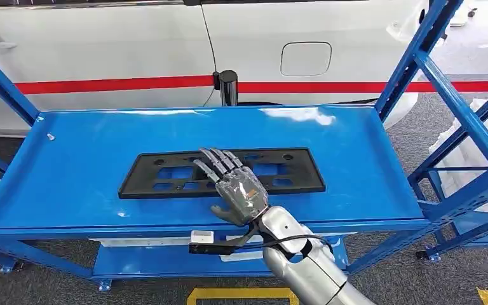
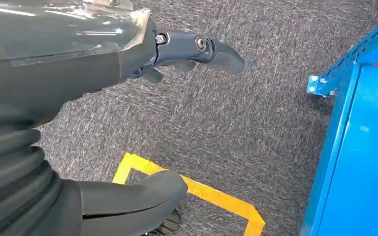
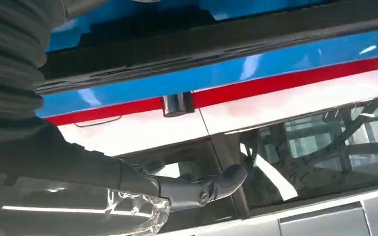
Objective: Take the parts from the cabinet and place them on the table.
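The dark fingers (image 1: 219, 162) of the right hand (image 1: 238, 189) are stretched forward and spread flat over the middle of a black plastic frame (image 1: 165, 175); nothing is gripped, and whether the fingertips actually touch the frame cannot be told. The palm is wrapped in a clear glossy film, and a silver forearm with a black cable is seen behind it. In the right wrist view the same hand (image 3: 197, 189) is seen with its fingers extended and nothing between them.

The frame is a flat, matte, rectangular part with several rectangular cut-outs and small round holes. It is laid flat at the centre of the blue shelf (image 1: 76, 165), its long axis running left to right, parallel to the shelf's front edge, with the left end slightly nearer the robot.

The shelf is of smooth glossy painted metal with a raised lip, and is carried by blue perforated uprights (image 1: 419, 57). Behind it a white car body (image 1: 133, 44) with a red stripe is seen.

The left hand (image 2: 177, 54) is held over grey carpet (image 2: 256, 132) marked with yellow tape (image 2: 211, 194), fingers apart, holding nothing.
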Robot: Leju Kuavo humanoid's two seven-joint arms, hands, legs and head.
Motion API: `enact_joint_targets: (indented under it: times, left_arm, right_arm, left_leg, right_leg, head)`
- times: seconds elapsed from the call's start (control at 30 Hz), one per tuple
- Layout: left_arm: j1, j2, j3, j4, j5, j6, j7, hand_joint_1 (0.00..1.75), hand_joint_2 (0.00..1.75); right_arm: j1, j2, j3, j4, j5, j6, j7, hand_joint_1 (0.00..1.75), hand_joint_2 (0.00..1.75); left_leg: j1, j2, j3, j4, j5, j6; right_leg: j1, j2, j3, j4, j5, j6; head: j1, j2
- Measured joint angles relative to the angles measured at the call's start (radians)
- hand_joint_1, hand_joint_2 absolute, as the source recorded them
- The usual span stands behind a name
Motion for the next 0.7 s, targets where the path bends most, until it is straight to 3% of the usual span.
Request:
enact_joint_targets:
  times: [0.37,0.7]
  left_arm:
    - [-0.002,-0.003,-0.004,0.0,-0.003,0.0,0.0,0.0,1.75]
    - [-0.006,-0.01,-0.004,0.0,0.008,0.0,-0.003,0.0,1.75]
  right_arm:
    - [-0.009,0.008,0.0,0.036,0.072,0.002,0.045,0.0,1.75]
    - [-0.117,0.055,-0.014,0.231,0.086,-0.031,0.066,0.0,1.75]
  left_leg:
    - [0.0,0.0,0.0,0.0,0.0,0.0]
    - [0.0,0.0,0.0,0.0,0.0,0.0]
  right_leg:
    - [0.0,0.0,0.0,0.0,0.0,0.0]
    - [0.0,0.001,0.0,0.0,0.0,0.0]
  head:
    - [0.0,0.0]
    - [0.0,0.0]
